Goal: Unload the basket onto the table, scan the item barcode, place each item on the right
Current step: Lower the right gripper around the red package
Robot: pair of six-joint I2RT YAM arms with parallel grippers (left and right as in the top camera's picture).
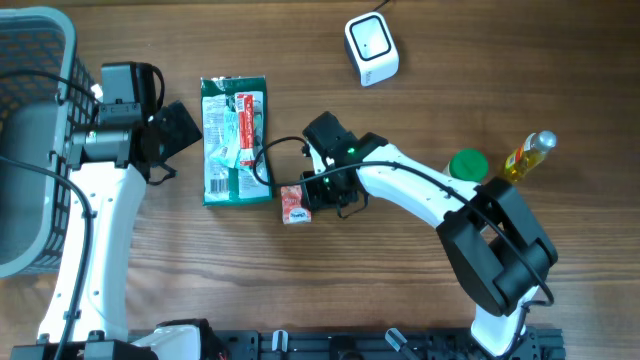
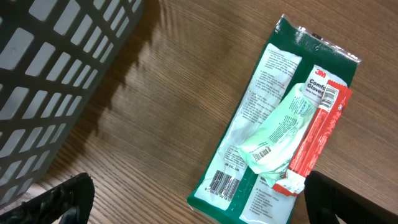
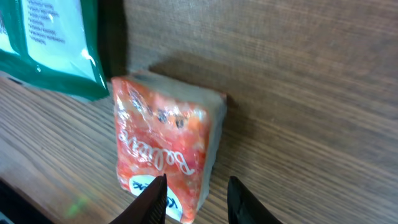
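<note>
Two pincers sit on either side of the flat green plastic packet [image 1: 235, 140] lying on the wooden tabletop [image 1: 450, 60]. The packet's barcode faces up at one end (visible from the left wrist and from overhead).

The small red wrapped packet with white lettering [image 1: 294, 204] lies just beside the green packet's near right corner. The right pincer [image 3: 196, 199] is down over it, its jaws narrowed to a partial gap. One finger [image 3: 152, 196] overlaps the red packet's edge and the other stands clear of it, with bare wood between, so nothing is clamped.

The left pincer [image 2: 199, 186] hangs on the green packet's left side, spread wide and holding nothing.

The white box-shaped scanner [image 1: 371, 48] stands well apart from the green packet, far and to the right. The grey slatted plastic basket [image 1: 40, 60] is on the green packet's left. A round green lid [image 1: 467, 165] and a yellow bottle [image 1: 528, 155] lie far to its right.
</note>
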